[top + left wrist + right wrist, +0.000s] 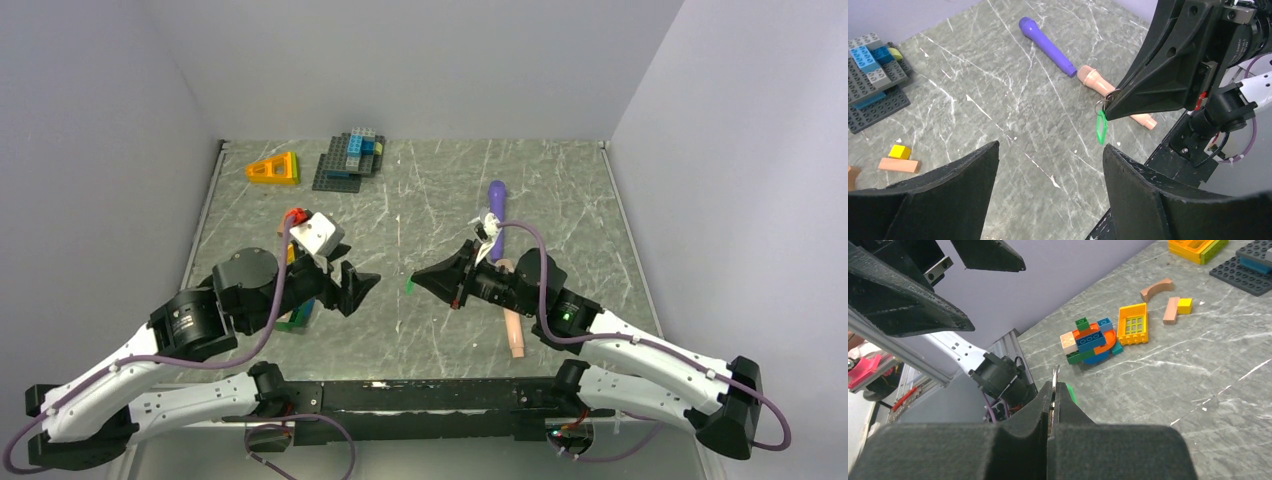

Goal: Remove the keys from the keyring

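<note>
While pinching the keyring (1101,104) in the closed right claw (1109,106), present the dangling green key (1101,128); next, bring the open left claw (357,268) onto that key and pull.

Can't make out a single bit of text tbh. No lettering, brand, number or sign sharp enough to read in any of the three views.
</note>
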